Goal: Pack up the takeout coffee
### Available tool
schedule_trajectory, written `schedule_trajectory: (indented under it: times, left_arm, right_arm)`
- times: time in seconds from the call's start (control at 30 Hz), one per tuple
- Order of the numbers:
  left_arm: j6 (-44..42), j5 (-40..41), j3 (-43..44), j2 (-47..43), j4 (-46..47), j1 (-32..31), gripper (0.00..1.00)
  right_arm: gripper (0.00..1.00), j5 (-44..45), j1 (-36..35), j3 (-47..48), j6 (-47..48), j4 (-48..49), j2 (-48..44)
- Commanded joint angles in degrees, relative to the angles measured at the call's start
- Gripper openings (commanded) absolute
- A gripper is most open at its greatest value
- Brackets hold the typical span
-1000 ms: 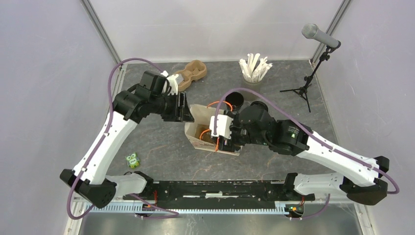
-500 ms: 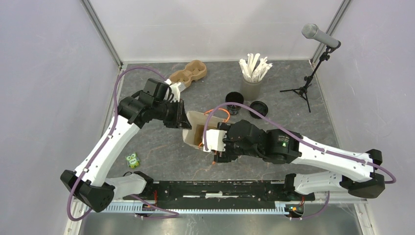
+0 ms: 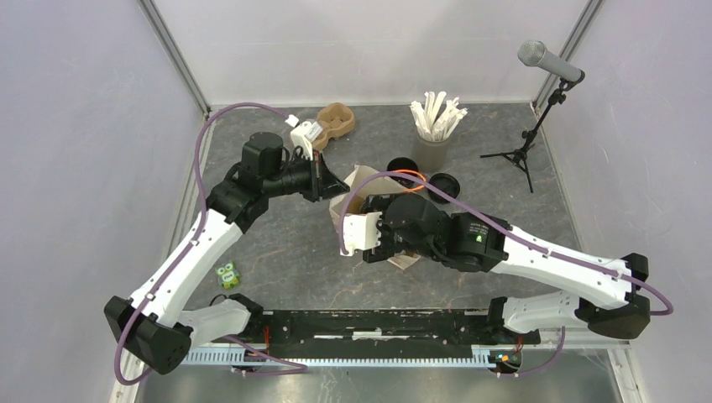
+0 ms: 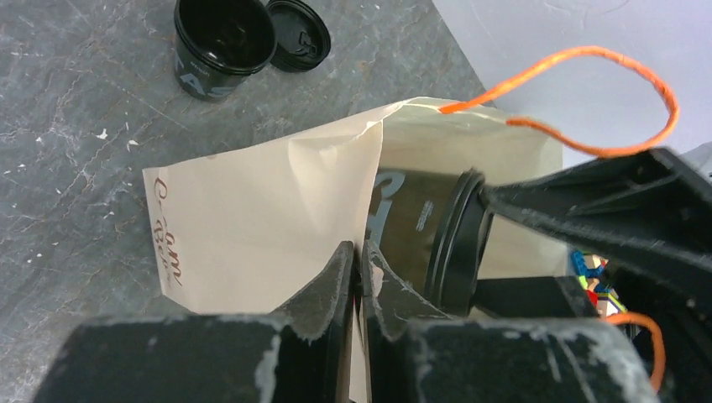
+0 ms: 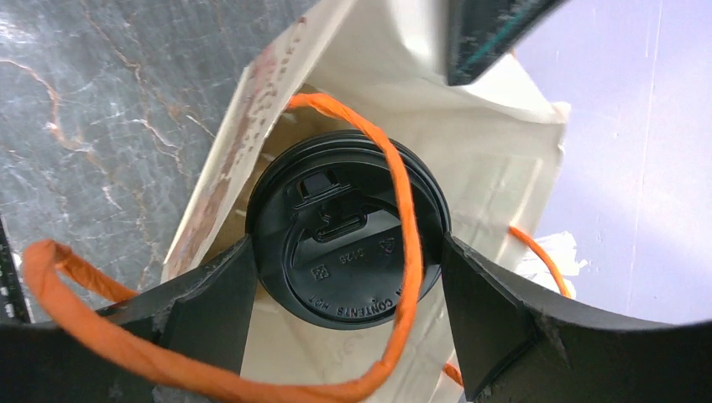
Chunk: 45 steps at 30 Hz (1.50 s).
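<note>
Cream paper bag (image 4: 243, 218), my left end effector (image 4: 359, 273) pinching its rim, my right end effector (image 5: 346, 277) gripping the lidded takeout coffee (image 5: 336, 243) inside it.

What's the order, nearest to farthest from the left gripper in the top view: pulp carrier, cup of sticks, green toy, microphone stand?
From the left gripper:
1. pulp carrier, just behind it at the back edge.
2. cup of sticks, back and to the right.
3. green toy, near left.
4. microphone stand, far right.
</note>
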<state>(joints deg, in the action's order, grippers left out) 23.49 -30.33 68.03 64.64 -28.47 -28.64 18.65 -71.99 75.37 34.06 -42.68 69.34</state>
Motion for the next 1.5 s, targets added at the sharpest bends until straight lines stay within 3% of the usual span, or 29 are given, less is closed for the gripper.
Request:
schedule_trajectory:
  times: [0.0, 0.13, 0.23, 0.37, 0.53, 0.67, 0.9, 1.17, 1.33, 1.47]
  left_arm:
    - [0.6, -1.5, -5.9, -3.1, 10.4, -0.2, 0.13]
    - [0.3, 1.3, -8.4, -6.2, 6.3, -0.2, 0.16]
    - [0.8, 3.9, -7.1, -9.1, -0.8, -0.2, 0.4]
    - [2.4, 5.9, -3.4, -10.8, -13.3, -0.3, 0.6]
    - [0.7, 4.2, 1.4, -8.2, -25.2, -0.2, 0.62]
    - [-1.1, 2.7, 3.5, -6.0, -28.8, -0.2, 0.63]
    - [0.4, -1.3, -0.4, -8.0, -28.5, -0.3, 0.59]
    - [1.9, -2.3, -7.4, -13.6, -25.6, -1.3, 0.4]
    - [3.3, -2.3, -9.3, -15.8, -21.4, -1.8, 0.22]
    - [4.0, -1.1, -9.3, -15.9, -15.4, -1.9, 0.19]
  right_arm:
    - [0.64, -1.7, 2.7, -1.0, 4.0, 5.1, -2.1]
    - [0.63, -6.0, 4.7, -1.1, 2.5, 5.8, -2.9]
    - [0.62, -10.5, 4.7, -1.8, 0.2, 4.5, -3.0]
    - [0.61, -14.8, 3.4, -4.7, -3.8, 2.9, -3.9]
    - [0.62, -15.2, 0.6, -5.6, -6.7, 2.4, -4.5]
    - [0.61, -14.5, -1.5, -6.1, -7.3, 1.2, -4.2]
    - [0.61, -10.8, -4.8, -9.7, -8.7, 1.1, -6.1]
    - [0.61, -7.6, -6.2, -13.2, -10.0, 0.9, -8.0]
    - [0.61, -5.2, -6.3, -12.9, -8.7, 1.5, -7.4]
    - [0.62, -1.5, -6.3, -11.3, -5.7, 2.8, -5.5]
